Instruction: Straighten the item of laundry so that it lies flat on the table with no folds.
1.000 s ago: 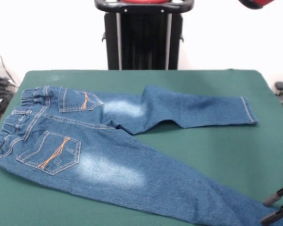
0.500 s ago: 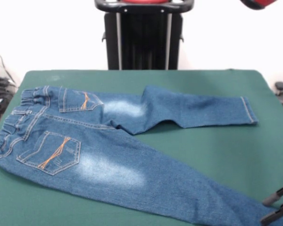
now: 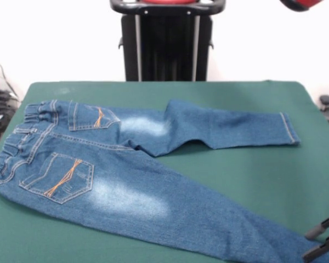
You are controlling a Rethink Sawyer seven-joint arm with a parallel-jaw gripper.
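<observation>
At the bottom right corner of the frame the end effector (image 3: 320, 240) shows as two black fingertips (image 3: 319, 228) below a bit of red housing, the tips spread apart with nothing between them, so it is released. It sits just beside the cuff end of the nearer trouser leg, which runs off the lower right edge; whether it touches the cloth cannot be told.

The jeans (image 3: 126, 181) lie spread on the green counter (image 3: 252, 170), back side up, filling most of its left and middle. The nearer leg stretches from the lower left diagonally down to the lower right, with a faded whitish patch below the nearer back pocket (image 3: 59, 177), which carries orange stitching. The elastic waistband (image 3: 11, 143) is gathered along the left edge of the frame, close to the counter's left border.

Farther back, the second leg reaches toward the right, its hem (image 3: 289, 129) ending in the right middle of the frame. That leg bends slightly at the knee, with a small ridge of cloth where it meets the crotch. The second pocket (image 3: 90, 116) and another pale patch lie in the upper left. Bare green surface shows between the two legs.
</observation>
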